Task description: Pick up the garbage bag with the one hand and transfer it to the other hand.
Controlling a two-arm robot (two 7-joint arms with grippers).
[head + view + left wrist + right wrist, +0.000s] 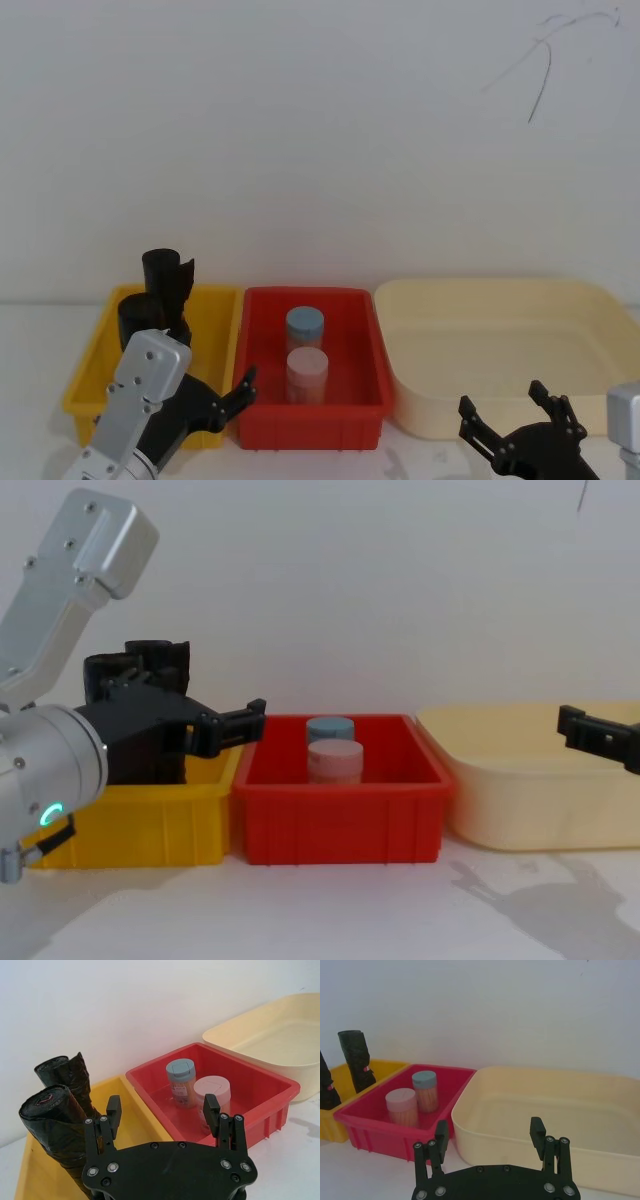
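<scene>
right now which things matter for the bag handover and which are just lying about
For the job: garbage bag, left gripper (open), right gripper (open).
Lying about: slimmer black roll, yellow bin, red bin, blue-lidded jar, pink-lidded jar, cream tub.

Table (330, 910): white and plain, across the bottom of the chest view, ending at a white wall.
Yellow bin (150, 825): lower left, standing on the table, just beside the red bin.
Red bin (340, 825): lower centre, between the other two.
Cream tub (520, 810): lower right, wider, close beside the red bin.
Row: three containers side by side.
</scene>
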